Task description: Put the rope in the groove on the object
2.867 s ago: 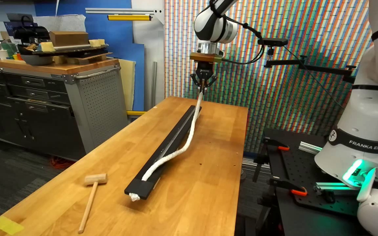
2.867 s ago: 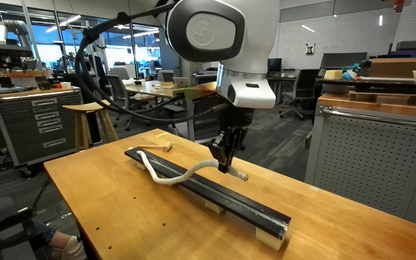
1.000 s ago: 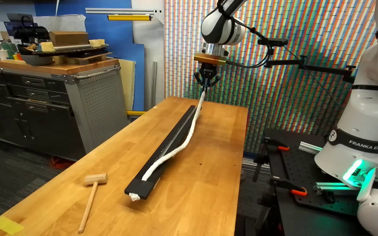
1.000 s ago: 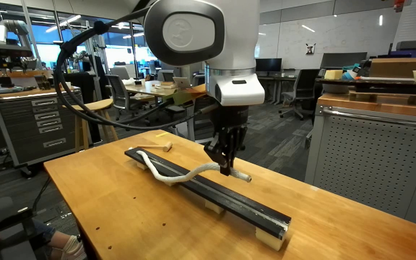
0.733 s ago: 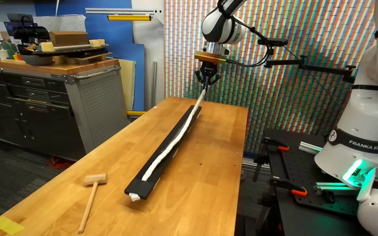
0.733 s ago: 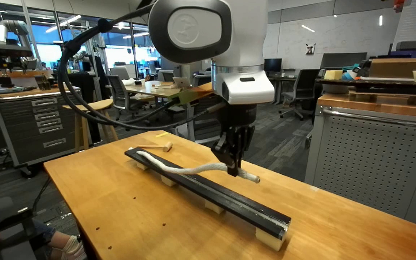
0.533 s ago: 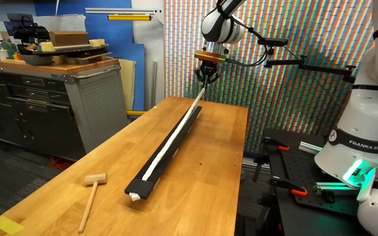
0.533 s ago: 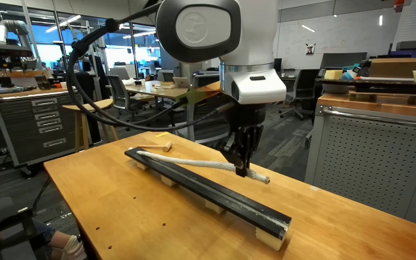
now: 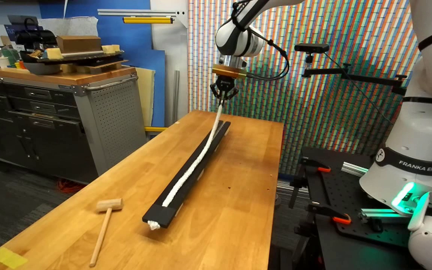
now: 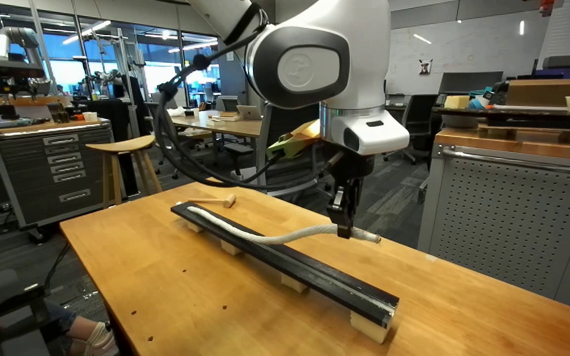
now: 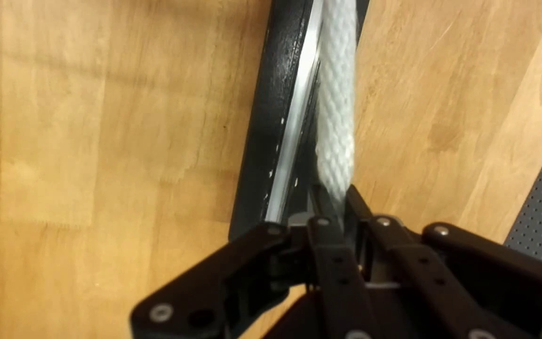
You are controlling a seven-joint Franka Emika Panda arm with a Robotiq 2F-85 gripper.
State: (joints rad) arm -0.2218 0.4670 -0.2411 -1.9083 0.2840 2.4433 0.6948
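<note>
The object, a long black bar, lies on the table in both exterior views (image 9: 159, 215) (image 10: 305, 273). Its groove shows as a bright strip in the wrist view (image 11: 290, 136). The white rope (image 9: 201, 155) comes out of a capped end of the bar. It lies along the groove to about mid-bar, then rises to my gripper (image 10: 345, 233). How deep it sits there I cannot tell. My gripper is shut on the rope above the bar, and a short free end sticks out beyond the fingers. In the wrist view the held rope (image 11: 337, 94) is beside the groove, not over it.
A small wooden mallet (image 9: 105, 221) lies on the table (image 9: 234, 210) near the bar's capped end. Light blocks (image 10: 369, 327) prop the bar up. A pegboard-sided cabinet (image 10: 517, 222) stands off the table. A camera on a bracket (image 9: 311, 48) is behind the arm.
The rope earlier bulged off the bar's side, then swung over the bar and drew straight. Since then my gripper has shifted sideways and the raised part sags in a curve. The bar has not moved.
</note>
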